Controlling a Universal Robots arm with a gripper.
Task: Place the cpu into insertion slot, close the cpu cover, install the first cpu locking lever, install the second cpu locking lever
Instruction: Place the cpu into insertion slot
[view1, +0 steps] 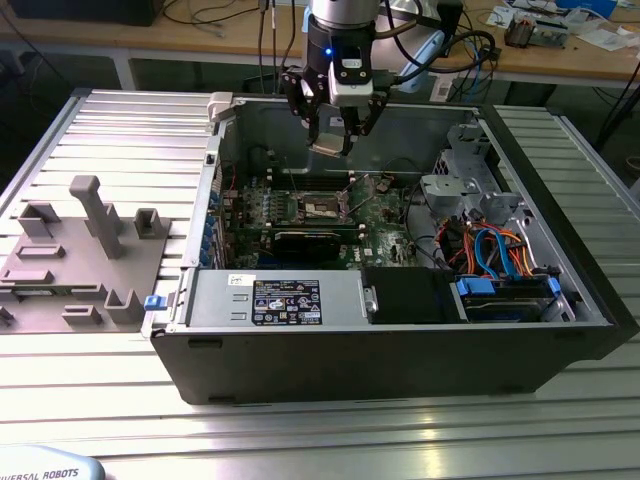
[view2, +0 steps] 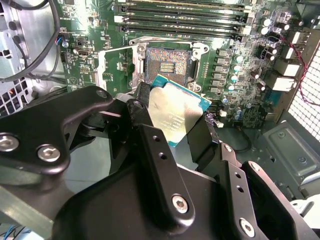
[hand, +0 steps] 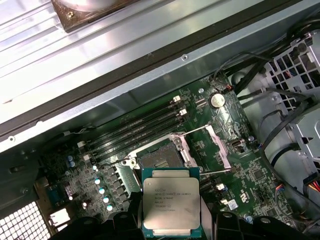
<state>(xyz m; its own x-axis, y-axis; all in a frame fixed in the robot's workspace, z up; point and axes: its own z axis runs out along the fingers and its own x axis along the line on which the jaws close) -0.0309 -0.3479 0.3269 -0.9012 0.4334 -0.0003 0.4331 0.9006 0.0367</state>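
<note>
Fingers (view2: 143, 100) of the gripper (view2: 172, 117) are pressed against two opposite edges of the cpu (view2: 172, 116), so it is clamped between them and hangs in the air with its silvery metal top facing the wrist cameras. In the first wrist view the cpu (hand: 170, 206) is held flat, a little tilted.

I judge this chip to be light, thin and stiff, so it will not bend. Its metal top looks smooth and could slip, and its underside and the socket contacts are probably easy to damage. For this reason the edges are the right place to hold it, as the fingers do now, never the flat faces.

Below and just beyond the chip lies the insertion slot (hand: 160, 161), dark and uncovered, with nothing in it. The cpu cover (hand: 182, 149) stands open at the side of the slot. Farther on the green circuit board (hand: 250, 175) run the long memory slots (hand: 135, 130).

In the exterior view the gripper (view1: 330, 140) hangs over the open computer case (view1: 400, 340), well above the slot.
</note>
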